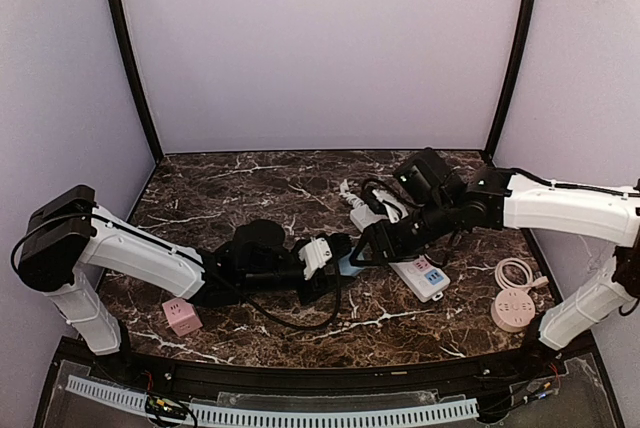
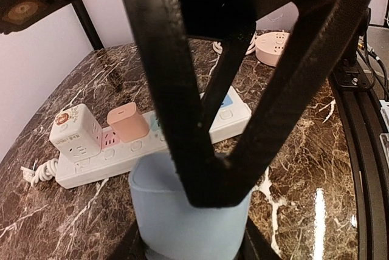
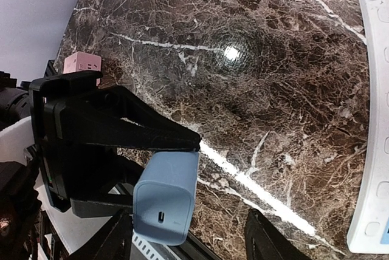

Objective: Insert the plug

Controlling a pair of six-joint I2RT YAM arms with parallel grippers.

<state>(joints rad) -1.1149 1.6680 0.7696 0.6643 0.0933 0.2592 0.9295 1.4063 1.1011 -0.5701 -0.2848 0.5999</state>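
The pale blue, box-shaped charger plug was up off the dark marbled counter, clamped between the closed fingers of the left tool. It hung near the middle of the counter, just left of the long white power strip.

The right tool stood wide open with nothing in it, one finger either side of the plug but not touching it. To me it looked like the carry stage, perhaps the brink of a handover, with the insertion not yet begun.

The plug's long axis seemed to run roughly in line with the left tool's fingers, out to the right toward the strip. Its small port end faced the right wrist camera. I couldn't see the prongs from any side.

A white cube adapter and a pink charger already sat at one end of the strip. I'd say the next move called for closing the right tool on the plug, then letting go with the left.
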